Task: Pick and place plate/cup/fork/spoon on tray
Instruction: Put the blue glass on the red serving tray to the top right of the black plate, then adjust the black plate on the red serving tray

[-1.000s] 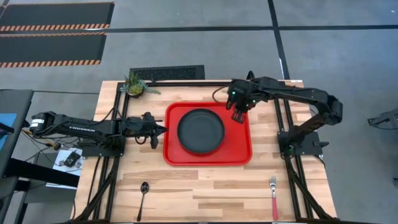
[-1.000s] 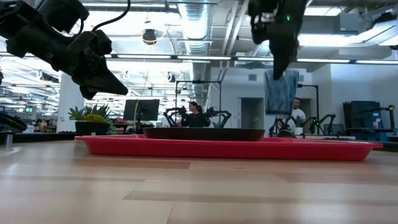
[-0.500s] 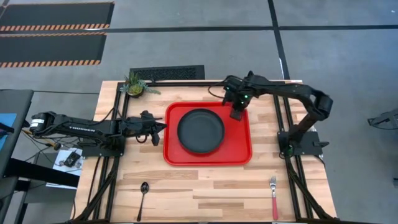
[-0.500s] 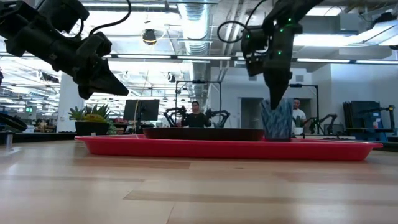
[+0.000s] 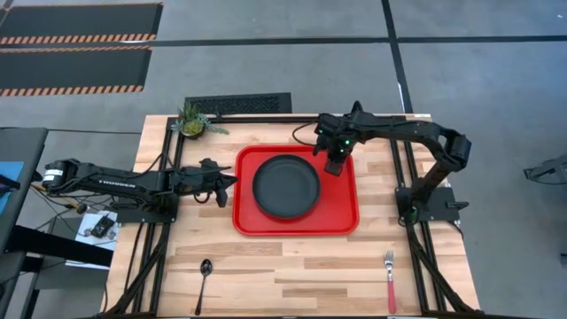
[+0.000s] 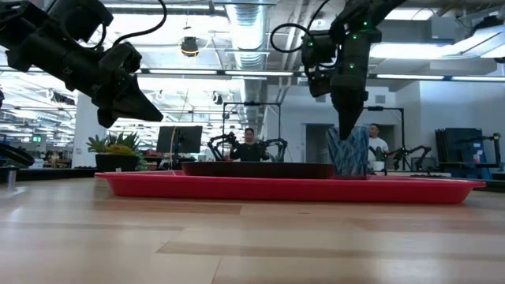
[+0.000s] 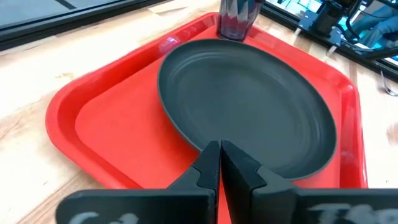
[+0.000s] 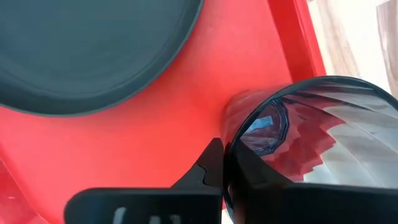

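White lettering runs along the left arm, too small to read. The right gripper has its fingers clamped on the rim of the cup, which stands upright in the tray, seemingly touching its floor, just beside the plate. The left gripper hovers beside the tray's left rim, fingers pressed together on nothing. The spoon and fork lie near the table's front edge. A potted plant sits at the back.

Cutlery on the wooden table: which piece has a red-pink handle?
The fork with silver tines, lying near the table's front right corner. The spoon, near the front left, is dark all over.
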Robot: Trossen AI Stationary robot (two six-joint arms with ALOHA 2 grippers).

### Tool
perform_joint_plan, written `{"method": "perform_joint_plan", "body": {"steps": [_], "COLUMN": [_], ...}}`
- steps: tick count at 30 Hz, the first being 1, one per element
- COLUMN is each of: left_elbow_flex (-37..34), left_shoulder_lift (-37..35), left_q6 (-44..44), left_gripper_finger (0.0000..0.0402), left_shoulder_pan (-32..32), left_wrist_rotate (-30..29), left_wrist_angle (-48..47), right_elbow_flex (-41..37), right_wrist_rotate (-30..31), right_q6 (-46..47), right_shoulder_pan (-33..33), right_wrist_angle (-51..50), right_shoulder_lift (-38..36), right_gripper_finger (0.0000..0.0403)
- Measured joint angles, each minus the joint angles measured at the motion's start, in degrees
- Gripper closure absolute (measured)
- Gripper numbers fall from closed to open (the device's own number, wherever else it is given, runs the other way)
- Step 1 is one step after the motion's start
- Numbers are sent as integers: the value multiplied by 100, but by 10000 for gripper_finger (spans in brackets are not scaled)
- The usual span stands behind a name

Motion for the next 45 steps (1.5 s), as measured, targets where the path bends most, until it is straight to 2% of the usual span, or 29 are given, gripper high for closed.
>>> {"method": "perform_joint_plan", "body": {"steps": [15, 19, 23, 26, 28, 31, 36, 39, 41, 45], "left_elbow_flex": [0, 107, 224, 234, 234, 234, 414, 858, 1222, 1950], "left_shoulder_lift": [0, 2, 2, 22, 115, 328, 976, 1502, 1896, 2676], "left_q6": [-379, -306, -233, -230, -222, -175, -20, 10, 84, 338], "left_gripper_finger": [401, 401, 401, 401, 401, 401, 402, 401, 401, 402], "left_shoulder_pan": [124, 487, 1058, 1479, 1716, 1968, 2188, 2289, 2327, 2393], "left_wrist_rotate": [48, 92, 550, 921, 1160, 1457, 1904, 2070, 2109, 2113], "left_wrist_angle": [69, 48, 55, 24, -1, 49, 81, -61, -195, -715], "right_elbow_flex": [2, 258, 655, 927, 1041, 1112, 1110, 1113, 1110, 1110], "right_wrist_rotate": [110, 501, 544, 546, 546, 508, 270, 656, 1053, 1466], "right_q6": [180, 261, 262, 243, 243, 282, 386, 709, 1002, 1842], "right_shoulder_pan": [4, 80, 132, 175, 181, 219, 429, 680, 833, 1138], "right_wrist_angle": [-124, -318, -454, -463, -480, -598, -983, -958, -970, -970], "right_shoulder_lift": [-32, -62, -62, -66, -66, -66, -134, -368, -543, -1067], "right_gripper_finger": [305, 266, 230, 219, 223, 250, 339, 390, 389, 382]}}
